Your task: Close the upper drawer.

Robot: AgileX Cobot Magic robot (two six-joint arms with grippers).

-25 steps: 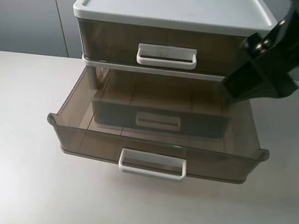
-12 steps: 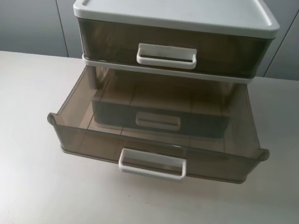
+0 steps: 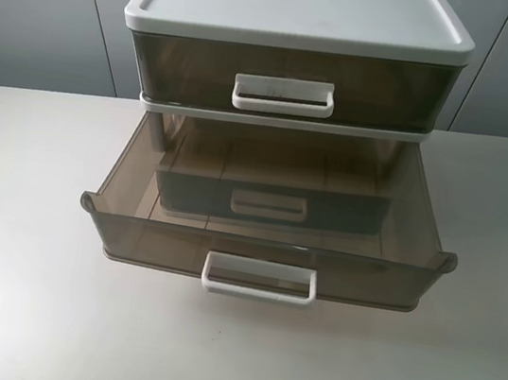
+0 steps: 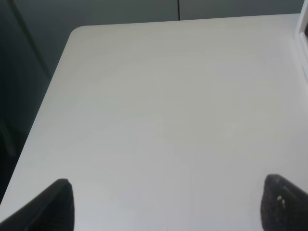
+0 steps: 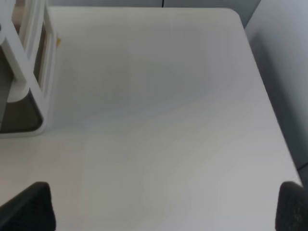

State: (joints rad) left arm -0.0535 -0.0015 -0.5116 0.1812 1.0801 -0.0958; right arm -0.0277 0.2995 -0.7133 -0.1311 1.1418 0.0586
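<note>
Grey wall panels are backing a white table (image 3: 21, 213) in the exterior high view, and a three-drawer unit with a white lid (image 3: 301, 6) is sitting toward the table's back edge.

The upper drawer (image 3: 186, 65), smoky-brown translucent plastic, is sitting directly under the lid with its front flush with the unit's frame. Its white loop handle (image 3: 282, 95) is centred on the front face.

The middle drawer (image 3: 132, 239) is sticking far out toward the camera, its interior showing nothing inside, and its own white handle (image 3: 260, 278) is hanging at the near edge.

Neither arm is showing in the exterior high view.

In the left wrist view the left gripper (image 4: 166, 204) is hovering over bare table, with its dark fingertips (image 4: 60, 202) sitting wide apart at opposite frame edges and nothing between them. A sliver of the unit is showing at the frame edge.

In the right wrist view the right gripper (image 5: 163, 207) is likewise over bare table, spread wide and gripping nothing, with one fingertip (image 5: 33, 204) at each side. The unit's white frame corner (image 5: 29, 62) is showing well apart from it.
</note>
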